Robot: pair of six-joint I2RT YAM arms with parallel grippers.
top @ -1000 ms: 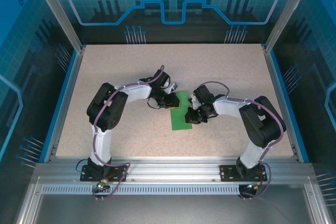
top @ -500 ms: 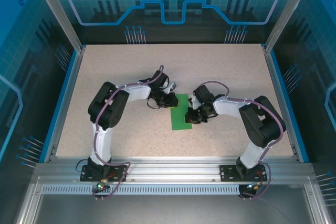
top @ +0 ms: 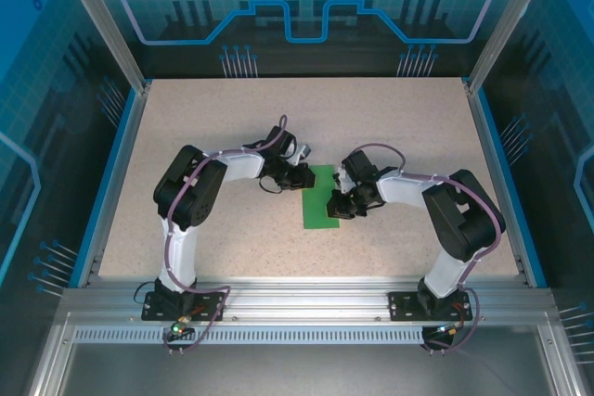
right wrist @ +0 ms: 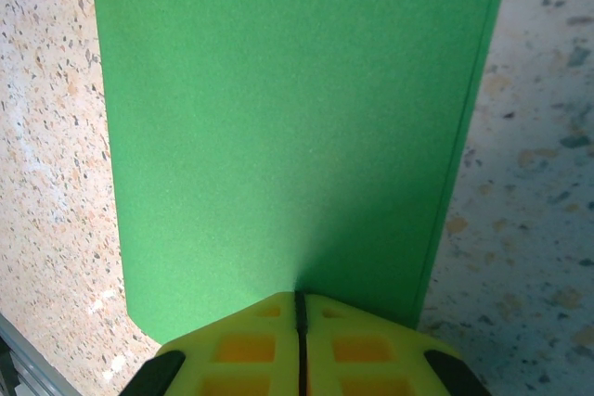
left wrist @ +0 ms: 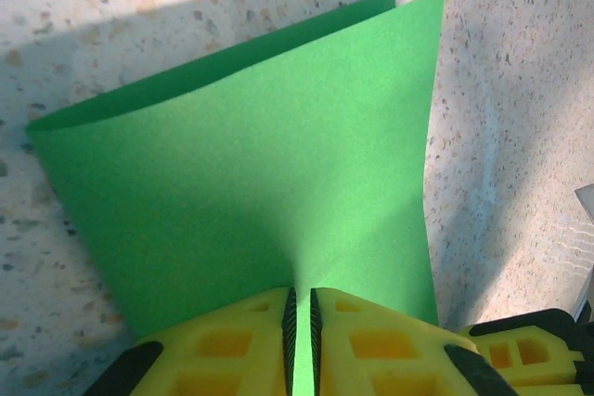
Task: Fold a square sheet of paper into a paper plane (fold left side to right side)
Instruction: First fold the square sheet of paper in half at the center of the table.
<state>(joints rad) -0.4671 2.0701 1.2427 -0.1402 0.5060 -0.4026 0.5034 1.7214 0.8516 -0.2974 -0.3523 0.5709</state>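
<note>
From above, the square sheet of paper (top: 320, 199), folded narrow, lies near the middle of the table (top: 186, 118), with the left gripper (top: 299, 177) at its far left corner and the right gripper (top: 342, 203) at its right edge. At the left wrist, the left gripper (left wrist: 302, 322) has its jaws slightly apart over the paper's (left wrist: 260, 183) raised top layer. At the right wrist, the right gripper (right wrist: 299, 326) has its jaws pressed together at the flat paper's (right wrist: 288, 118) edge; whether they hold it I cannot tell.

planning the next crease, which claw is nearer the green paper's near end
Right. Right claw sits partway along the right edge of the green paper; left claw is at its far left corner.
</note>
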